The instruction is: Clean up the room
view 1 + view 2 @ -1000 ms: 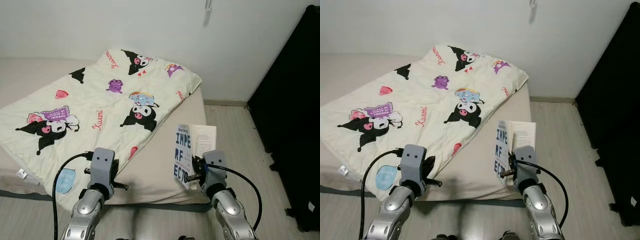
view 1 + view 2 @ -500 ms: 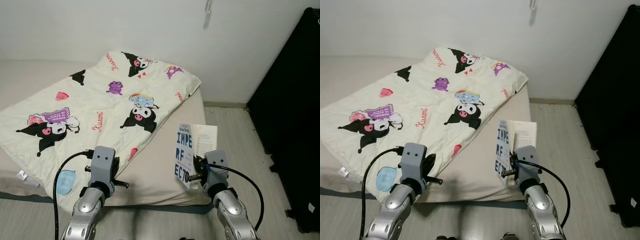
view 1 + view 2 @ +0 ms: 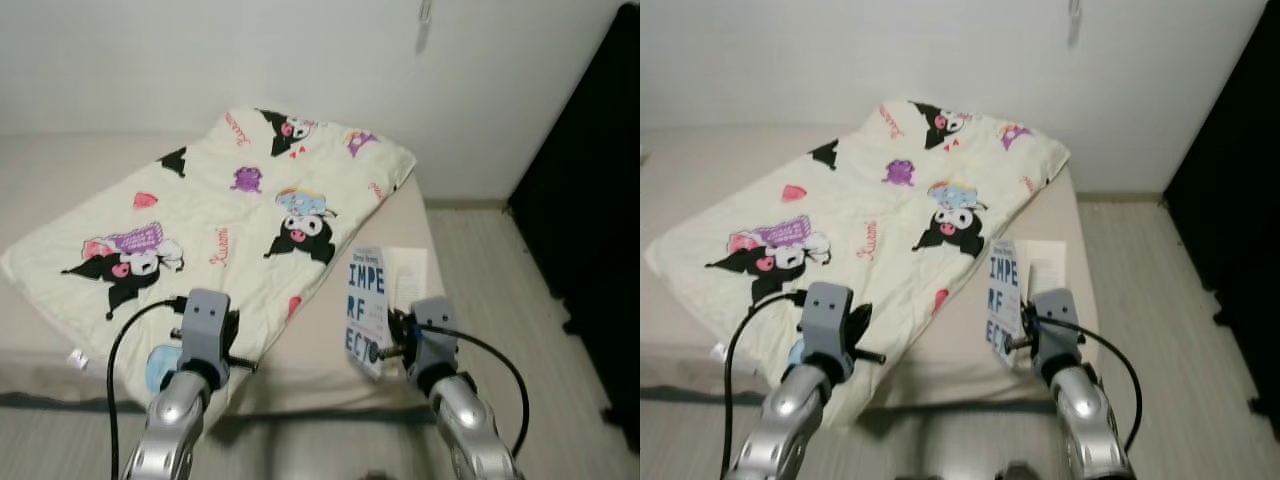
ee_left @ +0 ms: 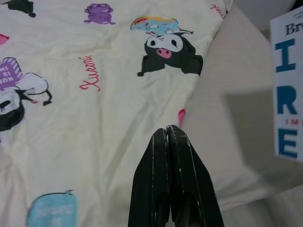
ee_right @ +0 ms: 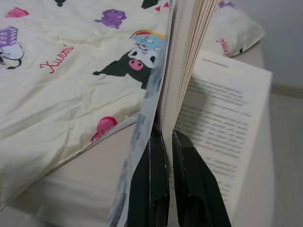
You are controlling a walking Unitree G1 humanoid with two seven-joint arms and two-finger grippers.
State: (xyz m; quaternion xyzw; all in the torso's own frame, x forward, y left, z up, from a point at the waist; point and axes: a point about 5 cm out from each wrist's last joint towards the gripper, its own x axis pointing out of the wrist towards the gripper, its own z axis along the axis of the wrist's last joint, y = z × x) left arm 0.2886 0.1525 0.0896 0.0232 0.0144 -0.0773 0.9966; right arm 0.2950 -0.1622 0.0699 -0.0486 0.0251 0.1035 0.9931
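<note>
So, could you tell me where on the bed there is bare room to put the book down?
The book sits clamped in the right gripper. The bare mattress strip between the cartoon-print blanket and the bed's right edge looks free, below the book. The beige patch by the wall is also bare. The blanket covers the middle.

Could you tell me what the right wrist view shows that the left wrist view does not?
The right wrist view shows the right gripper pinching the book at its lower edge, with a printed page fanned open. The left wrist view shows the left gripper shut and empty, and the book's blue-lettered cover. Both share the cartoon-print blanket on the bed.
</note>
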